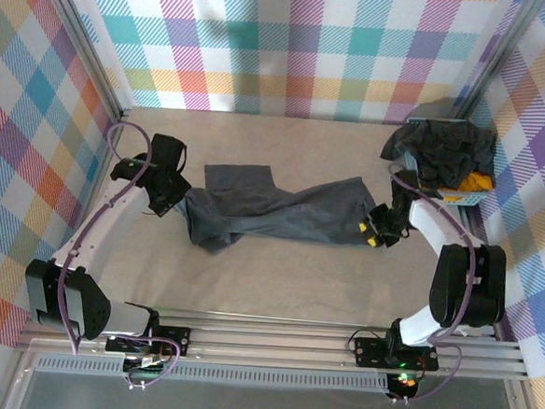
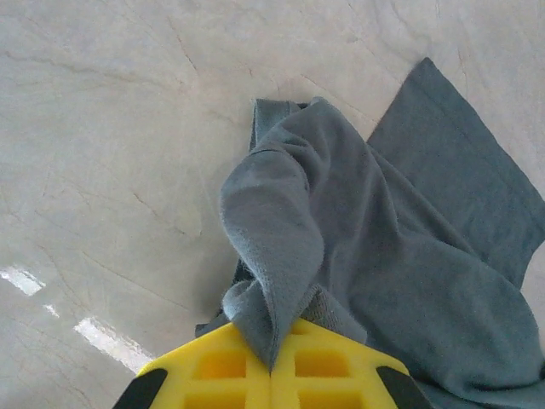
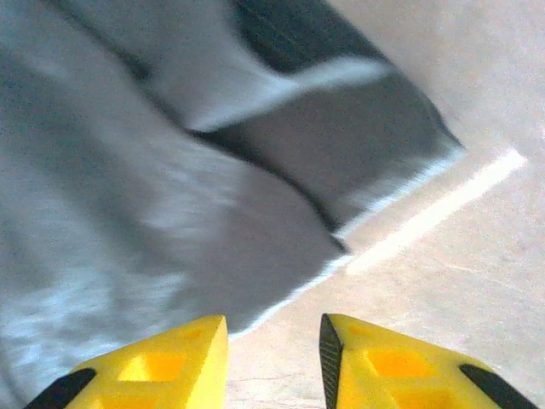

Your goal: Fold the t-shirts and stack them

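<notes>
Left hand (image 2: 272,365) clamped, one grey t-shirt (image 2: 409,281) — crumpled

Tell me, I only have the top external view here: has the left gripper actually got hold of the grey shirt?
Observer: Yes. On the left wrist view the left gripper is shut on a raised fold of the grey t-shirt.
Operator: And the right one?
Observer: The right gripper is open, with bare table between its fingertips.
Operator: Is cloth close to it?
Observer: The shirt's hem lies just ahead of the jaws, not between them; that view is blurred.
</notes>
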Controlling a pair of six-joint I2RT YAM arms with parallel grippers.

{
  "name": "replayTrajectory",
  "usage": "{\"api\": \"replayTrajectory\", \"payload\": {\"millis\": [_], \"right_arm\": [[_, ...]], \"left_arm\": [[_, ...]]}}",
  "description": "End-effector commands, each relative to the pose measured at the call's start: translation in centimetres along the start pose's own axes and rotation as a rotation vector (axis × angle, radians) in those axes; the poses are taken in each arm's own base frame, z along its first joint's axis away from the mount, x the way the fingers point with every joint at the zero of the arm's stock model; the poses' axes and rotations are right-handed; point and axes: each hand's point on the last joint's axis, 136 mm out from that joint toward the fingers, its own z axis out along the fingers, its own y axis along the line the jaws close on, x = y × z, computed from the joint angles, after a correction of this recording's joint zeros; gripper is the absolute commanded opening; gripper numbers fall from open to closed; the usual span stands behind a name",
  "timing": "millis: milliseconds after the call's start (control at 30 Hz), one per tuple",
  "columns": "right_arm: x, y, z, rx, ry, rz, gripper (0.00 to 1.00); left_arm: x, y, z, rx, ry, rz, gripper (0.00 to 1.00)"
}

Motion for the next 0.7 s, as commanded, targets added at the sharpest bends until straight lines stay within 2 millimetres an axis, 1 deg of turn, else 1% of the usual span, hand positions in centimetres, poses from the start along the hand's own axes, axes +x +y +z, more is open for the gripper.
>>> {"api": "replayTrajectory", "payload": {"millis": [0,233,367,533,667], "right_arm": [[0.2,0.0,1.0,-0.035,0.029,0.064,0.32],[-0.2,-1.5,2.7,0.016,0.050,0.091,0.30],[-0.7,-0.9,3.4,0.000,0.064,0.096,0.29],[-1.7,0.2,3.2,-0.016,0.047,0.095,0.24],[-1.8,0.8,2.9,-0.030,0.055,0.106,0.21]], "left_arm": [[-0.6,-0.7,-0.1,0.020,0.005,0.006,0.00],[-0.5,-0.8,-0.1,0.026,0.010,0.008,0.00],[-0.5,-0.9,-0.1,0.029,0.011,0.011,0.00],[-0.5,-0.9,-0.2,0.034,0.013,0.012,0.00],[-0.4,-0.9,-0.1,0.033,0.014,0.012,0.00]]}}
